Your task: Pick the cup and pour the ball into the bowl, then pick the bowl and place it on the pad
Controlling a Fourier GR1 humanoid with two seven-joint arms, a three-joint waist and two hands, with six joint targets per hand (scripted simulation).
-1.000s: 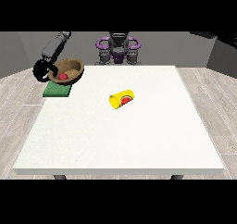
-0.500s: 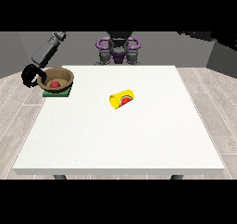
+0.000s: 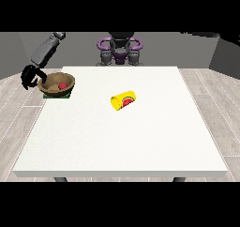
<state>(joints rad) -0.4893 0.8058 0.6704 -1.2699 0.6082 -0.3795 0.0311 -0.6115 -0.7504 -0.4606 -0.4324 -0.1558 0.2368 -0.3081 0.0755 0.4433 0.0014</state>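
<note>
- Where the view begins at its left edge, the black hand (image 3: 30, 77) at the view's left hangs off the worktop's left side, at the end of a grey forearm (image 3: 46, 51) that slants down from the upper left.
- Its dark fingers look curved and apart from the bowl, but whether they are clenched or relaxed I cannot tell.
- Just to the right of that hand sits the round brown wooden bowl (image 3: 52, 87), its near rim close beside the fingers; contact between them cannot be made out.
- Inside the bowl, a little further right of the hand, lies the small red ball (image 3: 62, 86).
- Under the bowl, a flat dark green square pad (image 3: 68, 94) shows at the bowl's lower edge and right corner, at the worktop's far left corner. The bowl rests on it, more or less level.
- Well to the right of the hand and nearer the camera, the yellow cylindrical cup (image 3: 123, 101) lies on its side on the large white worktop (image 3: 122, 141), its curved side turned towards the camera and showing a red printed picture.
- Straight behind the cup, beyond the worktop, stands the robot's dark torso (image 3: 120, 50) with purple rings at the shoulders.
- No hand is visible at the view's right.
- Grey planked floor (image 3: 211, 94) lies round the worktop on both sides.
</note>
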